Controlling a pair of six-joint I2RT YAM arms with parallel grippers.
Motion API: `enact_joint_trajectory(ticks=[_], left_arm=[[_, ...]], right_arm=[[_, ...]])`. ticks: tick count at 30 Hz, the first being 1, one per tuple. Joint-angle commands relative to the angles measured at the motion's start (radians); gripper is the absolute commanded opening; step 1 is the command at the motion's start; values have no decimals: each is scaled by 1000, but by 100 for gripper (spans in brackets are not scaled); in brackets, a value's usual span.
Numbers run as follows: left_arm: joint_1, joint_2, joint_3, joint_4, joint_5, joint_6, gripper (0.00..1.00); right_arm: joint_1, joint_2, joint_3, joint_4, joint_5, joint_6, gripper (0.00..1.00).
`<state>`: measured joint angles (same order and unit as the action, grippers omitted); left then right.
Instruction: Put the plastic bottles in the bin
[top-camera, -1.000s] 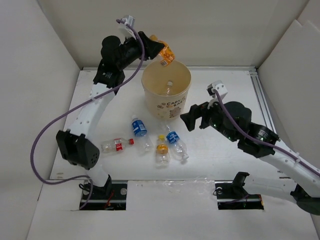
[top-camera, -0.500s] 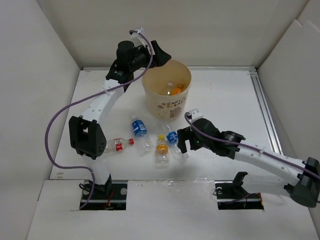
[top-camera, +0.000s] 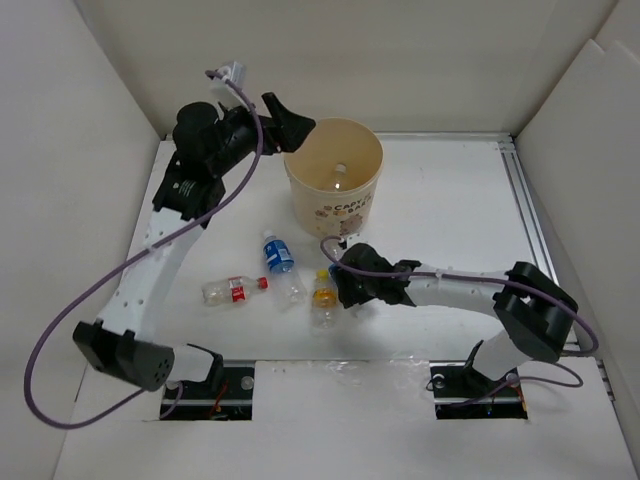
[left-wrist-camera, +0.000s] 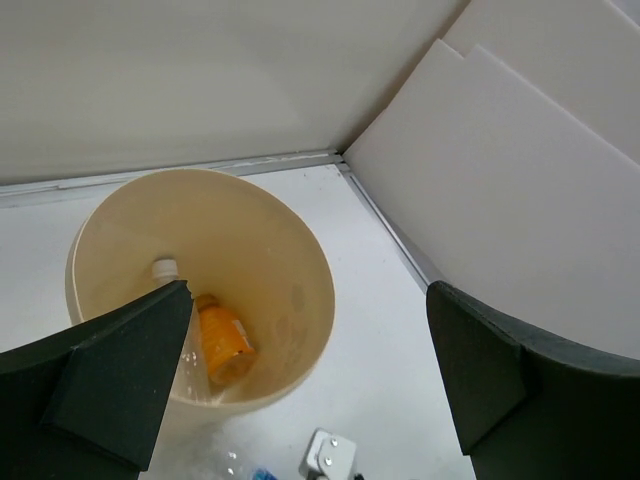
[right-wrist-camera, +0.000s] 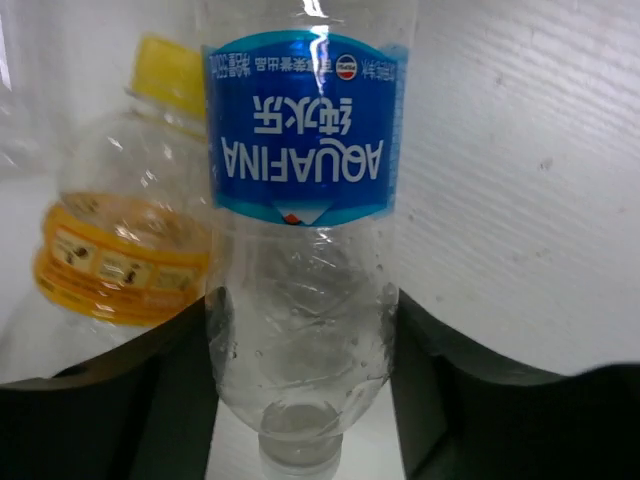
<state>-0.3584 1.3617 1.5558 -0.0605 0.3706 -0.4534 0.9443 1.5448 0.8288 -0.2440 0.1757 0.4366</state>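
Plastic bottles (top-camera: 296, 292) number six in all: four on the table (top-camera: 440, 210) and two in the bin (top-camera: 335, 215).

The bin stands at about 12 o'clock on the table in the overhead view. The left wrist view looks down into it. One orange bottle (left-wrist-camera: 225, 345) lies on the bottom against the wall at 6 o'clock. A small white disc (left-wrist-camera: 163, 267) sits near it at 10 o'clock, and it is the cap of a clear bottle.

The other four lie in a loose cluster at 6 to 7 o'clock of the bin:
- The blue-label bottle (top-camera: 277, 255) is nearest the bin.
- The red-label bottle (top-camera: 232, 290) lies on its side at 8 o'clock of that one.
- The yellow-capped bottle (top-camera: 323, 300) has an orange band and lies at 3 o'clock of the blue-label bottle's clear end.
- The Aquafina bottle (right-wrist-camera: 300, 200) is mostly hidden under the right gripper (top-camera: 352, 290) from above and lies right beside the yellow-capped one.

There is one gripper on each of the two arms. The left gripper (top-camera: 288, 118) hangs above the bin's rim at 10 o'clock. Its fingers (left-wrist-camera: 110, 390) are spread wide and hold nothing.

The right gripper is low over the Aquafina bottle. Its fingers (right-wrist-camera: 160, 390) flank the bottle's clear shoulder, one on each side and right against it. Whether they squeeze it or only bracket it I cannot tell.
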Motion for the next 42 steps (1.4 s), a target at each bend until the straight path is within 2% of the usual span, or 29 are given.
enact_joint_trajectory(ticks=[1, 2, 3, 4, 5, 10, 16, 19, 25, 30, 34, 38, 39, 40, 41, 42], left_arm=[[-2, -119, -77, -19, -53, 12, 100], [-2, -140, -89, -19, -53, 2, 100], [-2, -173, -89, -33, -67, 2, 100], [-2, -187, -103, -48, -76, 2, 100], [-2, -196, -103, -59, -85, 13, 100], [-2, -214, -103, -110, -42, 22, 100], [-2, -214, -166, -87, 134, 22, 100], [-2, -214, -190, -59, 246, 22, 100], [-2, -248, -253, 82, 425, -36, 100], [-2, -248, -264, 110, 452, -59, 100], [-2, -237, -264, 119, 461, -79, 100], [-2, -237, -301, 258, 530, -154, 100], [-2, -228, -301, 270, 539, -166, 95], [-2, -228, -301, 287, 539, -177, 79], [-2, -219, -301, 287, 539, -186, 55], [-2, -207, -280, 268, 490, -186, 16]], right_arm=[[10, 17, -16, 68, 50, 45, 55], [10, 5, -28, 68, 50, 69, 46], [10, -24, -28, 54, 67, 80, 17], [10, -43, -39, 42, 76, 93, 7], [19, -61, -39, 20, 99, 117, 5], [108, -245, 27, -220, 198, 186, 3], [180, -391, 235, -443, 199, 174, 0], [180, -448, 306, -443, 176, 140, 0], [180, -474, 437, -299, 211, 48, 0], [180, -453, 477, -108, 159, -24, 0], [180, -393, 504, -34, 68, -48, 0], [180, -342, 541, 3, 34, -67, 0], [180, -330, 541, 15, 25, -79, 0], [180, -330, 541, 31, 25, -79, 0], [180, -330, 541, 55, 34, -90, 6], [180, -330, 541, 55, 44, -90, 19]])
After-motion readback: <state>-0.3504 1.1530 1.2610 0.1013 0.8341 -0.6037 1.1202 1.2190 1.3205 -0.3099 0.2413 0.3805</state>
